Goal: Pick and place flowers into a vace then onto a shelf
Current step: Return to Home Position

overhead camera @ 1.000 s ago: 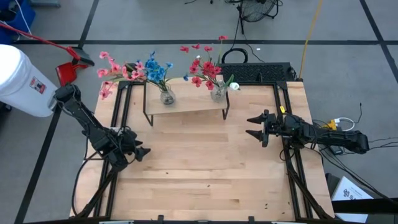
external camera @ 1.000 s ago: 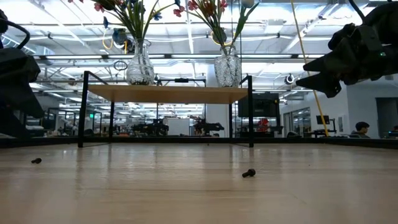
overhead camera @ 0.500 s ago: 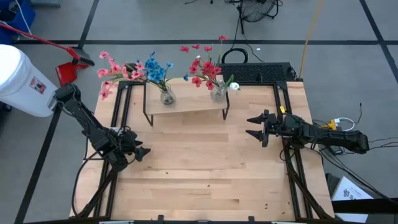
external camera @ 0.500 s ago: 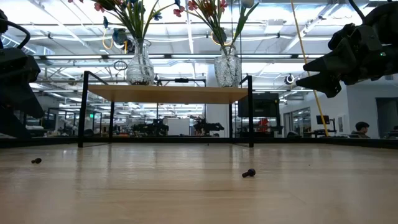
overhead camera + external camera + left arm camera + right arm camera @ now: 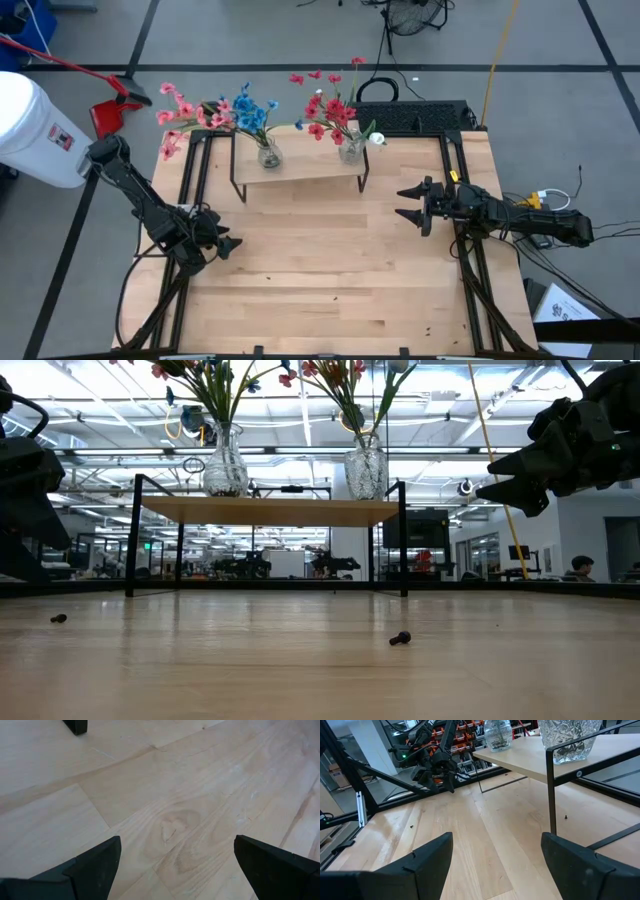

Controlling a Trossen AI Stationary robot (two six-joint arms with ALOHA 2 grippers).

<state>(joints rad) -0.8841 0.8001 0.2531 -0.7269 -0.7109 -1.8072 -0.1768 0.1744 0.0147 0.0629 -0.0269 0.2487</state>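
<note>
Two glass vases stand on the shelf (image 5: 300, 166), a light plank on thin black legs near the table's far edge. The left vase (image 5: 268, 154) holds pink flowers (image 5: 190, 112) and blue flowers (image 5: 250, 110); the right vase (image 5: 351, 149) holds red flowers (image 5: 328, 108) with a white bud (image 5: 376, 139). In the low view the shelf (image 5: 270, 511) carries both vases (image 5: 225, 465) (image 5: 366, 468). My left gripper (image 5: 229, 244) hangs open over the table's left side, empty. My right gripper (image 5: 405, 202) is open at the right side, pointing left, empty.
A small dark screw (image 5: 400, 638) and another bit (image 5: 58, 618) lie on the tabletop. A black mesh-like thing with a loop handle stands beyond the far edge, right of centre. A white bucket (image 5: 35, 128) stands off the table's left. Bare wood (image 5: 320, 260) lies between the arms.
</note>
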